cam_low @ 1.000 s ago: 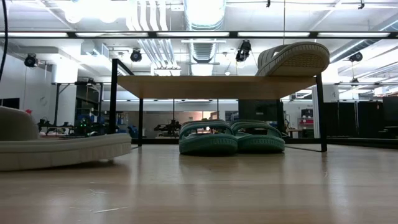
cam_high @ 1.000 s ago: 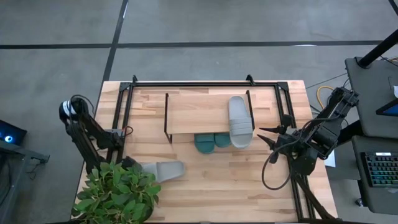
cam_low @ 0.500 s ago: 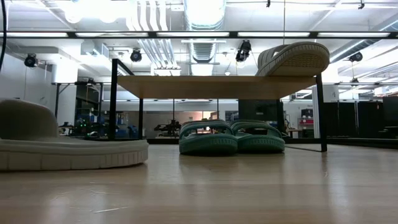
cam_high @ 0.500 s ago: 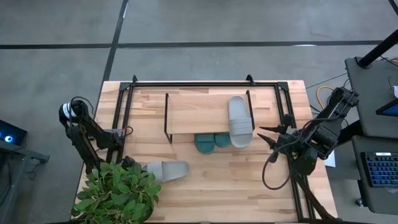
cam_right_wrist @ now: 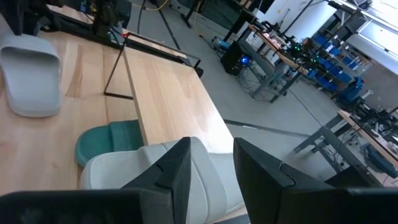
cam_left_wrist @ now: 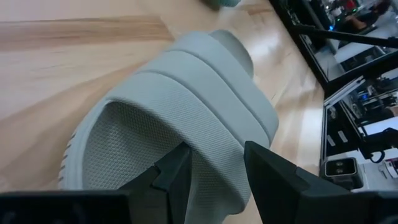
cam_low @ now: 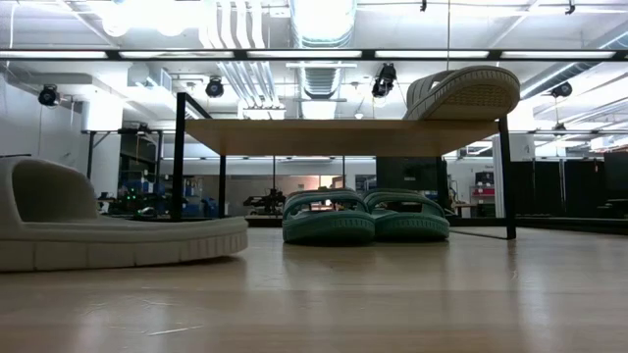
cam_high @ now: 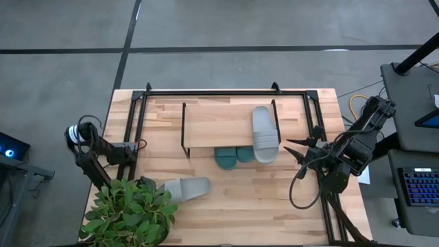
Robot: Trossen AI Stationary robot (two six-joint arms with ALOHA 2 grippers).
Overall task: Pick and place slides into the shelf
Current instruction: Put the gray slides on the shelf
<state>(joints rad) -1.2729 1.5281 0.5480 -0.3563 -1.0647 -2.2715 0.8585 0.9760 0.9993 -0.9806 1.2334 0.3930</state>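
One pale grey slide (cam_high: pixel 185 187) lies on the table near the left front, its strap end at my left gripper (cam_left_wrist: pixel 214 165), which is shut on it; in the high view plant leaves hide that gripper. The shelf (cam_high: pixel 219 125) stands at the table's middle. A second grey slide (cam_high: pixel 265 134) lies on the shelf's top board at its right end, its toe past the near edge. Two teal slides (cam_high: pixel 232 157) sit side by side on the table under the shelf. My right gripper (cam_high: pixel 293 151) waits open, right of the shelf. My left gripper holds the grey slide by its wide ribbed strap (cam_left_wrist: pixel 217 134), pinched between the two fingers: one finger (cam_left_wrist: pixel 176 176) reaches into the foot opening, the other (cam_left_wrist: pixel 268 167) lies outside. It comes level from the table's left. The sole (cam_low: pixel 128 253) lies flat, low over or on the table.
A potted plant (cam_high: pixel 128 211) stands at the near left corner, over the left arm's wrist. A black metal frame (cam_high: pixel 226 92) runs along the far edge and both sides. Bare wood lies in front of the shelf (cam_high: pixel 254 206).
My left gripper has moved toward the table's right, bringing the grey slide with it. The slide has slid a short way right and has levelled out from a slight tilt. The right arm and the other slides have kept still.
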